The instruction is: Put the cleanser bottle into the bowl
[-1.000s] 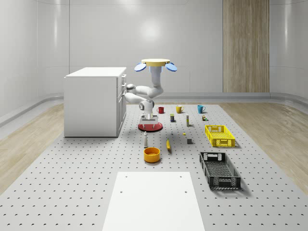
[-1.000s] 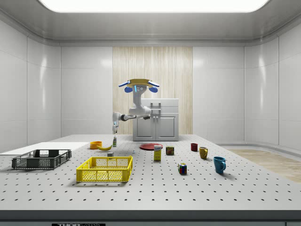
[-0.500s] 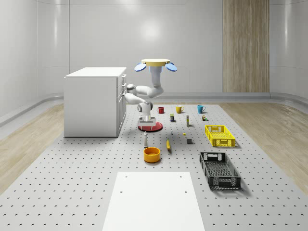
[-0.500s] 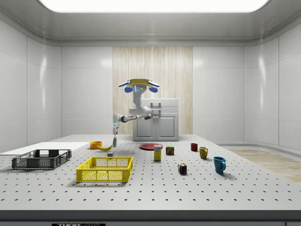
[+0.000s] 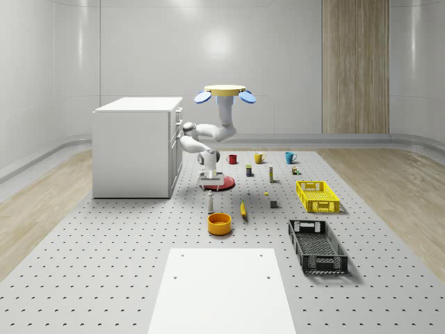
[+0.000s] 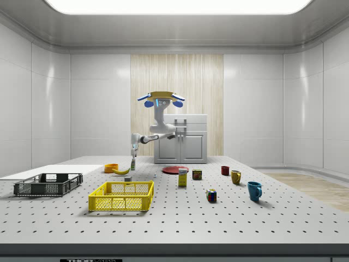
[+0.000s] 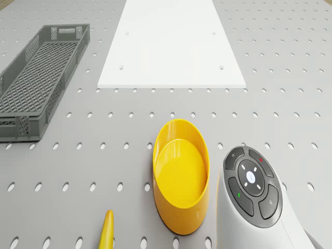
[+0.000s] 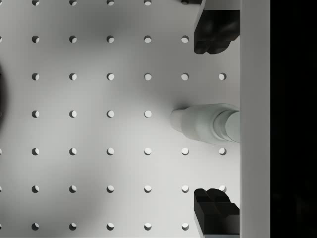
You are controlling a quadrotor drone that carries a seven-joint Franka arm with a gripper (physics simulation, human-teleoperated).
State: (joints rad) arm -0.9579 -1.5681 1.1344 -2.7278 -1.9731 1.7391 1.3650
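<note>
Gripper (image 8: 216,119) above bottle (image 8: 204,123), not gripping yet.
Drone (image 5: 224,92) hovers over the table (image 5: 104,264) near the cabinet (image 5: 135,146), arm bent down. Fingers (image 8: 216,30) spread wide, holding nothing; the bottle stands upright on the table directly under the gripper, between the two fingers and clear of both. Yellow bowl (image 7: 180,174) sits just beyond the bottle, banana (image 7: 107,232) beside it, red plate (image 5: 221,183) behind the gripper.
</note>
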